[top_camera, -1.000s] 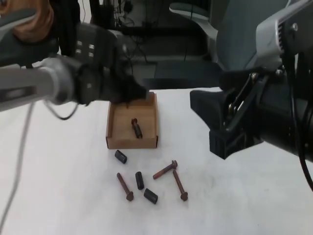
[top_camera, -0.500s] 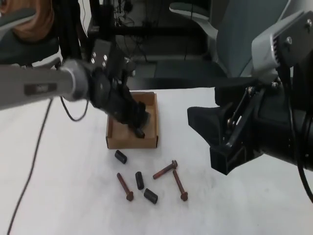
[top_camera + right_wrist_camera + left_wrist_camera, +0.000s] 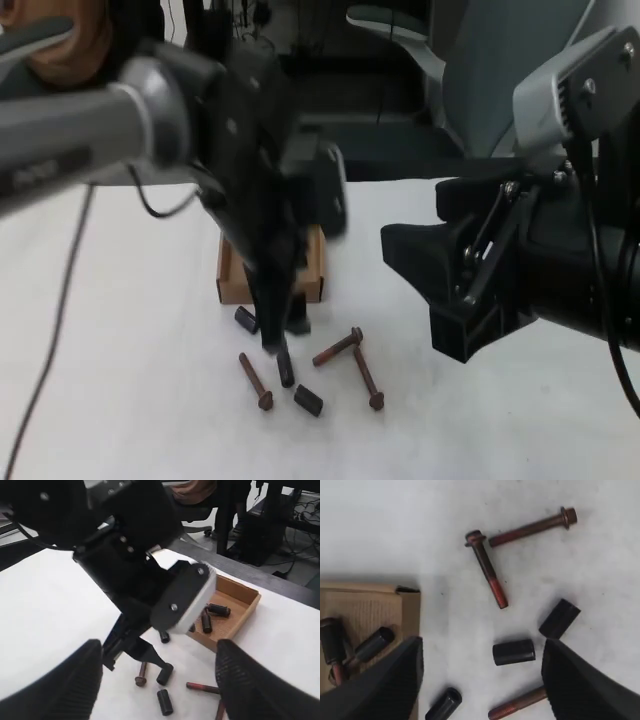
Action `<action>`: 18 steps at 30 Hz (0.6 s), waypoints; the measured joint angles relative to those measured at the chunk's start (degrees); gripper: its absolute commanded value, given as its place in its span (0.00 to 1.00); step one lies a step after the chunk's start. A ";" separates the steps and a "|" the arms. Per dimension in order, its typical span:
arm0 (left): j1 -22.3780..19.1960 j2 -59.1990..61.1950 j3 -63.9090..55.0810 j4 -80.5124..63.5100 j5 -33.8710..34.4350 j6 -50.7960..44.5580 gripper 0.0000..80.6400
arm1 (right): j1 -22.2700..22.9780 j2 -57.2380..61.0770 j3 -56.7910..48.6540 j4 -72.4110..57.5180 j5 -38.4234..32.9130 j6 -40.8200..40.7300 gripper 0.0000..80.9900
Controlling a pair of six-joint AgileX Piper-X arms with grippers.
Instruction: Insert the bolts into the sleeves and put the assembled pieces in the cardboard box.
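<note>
Left gripper [image 3: 481, 647] hangs spread over the loose pile, one sleeve [image 3: 514, 652] lying free between its fingers with bare bench [image 3: 395, 525] on both sides of it. A second sleeve [image 3: 559, 618] and a bolt [image 3: 517, 710] sit just beside one finger, the cardboard box [image 3: 410, 605] wall just beside the other. In the high view the left arm [image 3: 250, 150] covers most of the box from above; right gripper [image 3: 160, 680], fingers wide apart, is off to the right, wide room on the bench left of the pile.

My left arm [image 3: 250, 170] is blurred in the high view and hides most of the cardboard box [image 3: 230, 285]. At my wrist, a bolt [image 3: 517, 704] passes behind my finger [image 3: 580, 690].
</note>
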State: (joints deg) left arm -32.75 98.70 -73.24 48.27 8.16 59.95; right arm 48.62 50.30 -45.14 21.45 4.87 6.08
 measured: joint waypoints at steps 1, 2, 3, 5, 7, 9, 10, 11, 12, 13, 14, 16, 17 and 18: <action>-0.87 0.66 0.00 0.14 -1.75 1.15 0.78 | 0.00 0.00 0.00 -0.03 -0.28 -0.02 0.75; -1.65 1.23 0.00 0.28 -2.97 2.43 0.78 | 0.00 0.00 0.00 -0.03 -0.69 -0.02 0.75; -2.31 1.73 0.00 0.36 -3.76 3.54 0.78 | 0.00 0.00 0.00 -0.03 -0.97 -0.02 0.75; -3.34 2.46 0.00 0.59 -4.52 5.35 0.78 | 0.00 0.00 0.00 -0.03 -1.01 -0.74 0.75; -4.04 2.92 0.00 0.65 -4.87 6.40 0.75 | 0.00 0.00 0.00 -0.03 -1.01 -1.77 0.75; -4.46 3.51 0.00 0.65 -5.02 7.03 0.72 | 0.00 0.00 0.00 -0.03 -1.01 -2.65 0.75; -4.51 3.74 0.00 0.65 -5.06 7.31 0.71 | 0.00 0.00 0.00 -0.03 -1.01 -2.81 0.75; -4.58 4.21 0.00 0.77 -5.03 7.68 0.71 | 0.00 -0.11 0.00 -0.03 -1.01 -3.05 0.75; -4.53 4.83 0.00 0.90 -5.03 8.07 0.71 | 0.00 -0.09 0.00 -0.03 -1.01 -3.08 0.75; -4.53 5.34 0.00 1.07 -5.17 8.31 0.71 | 0.00 -0.09 0.00 -0.03 -1.01 -3.07 0.75; -4.53 6.06 0.00 1.53 -5.28 8.71 0.71 | 0.00 -0.28 0.00 -0.03 -1.01 -3.07 0.75; -4.53 7.87 0.00 2.10 -5.42 9.49 0.71 | 0.00 -0.98 0.13 -0.03 -1.01 -3.07 0.75; -4.68 8.73 0.00 2.24 -5.41 9.67 0.71 | 0.00 -1.34 0.13 -0.03 -1.01 -3.07 0.75; -4.74 9.38 0.00 2.37 -5.41 9.90 0.71 | 0.00 -1.88 0.13 -0.03 -1.01 -3.07 0.75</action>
State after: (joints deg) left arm -37.48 108.08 -73.24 50.65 2.74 69.85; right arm 48.62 48.42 -45.02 21.42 3.85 3.01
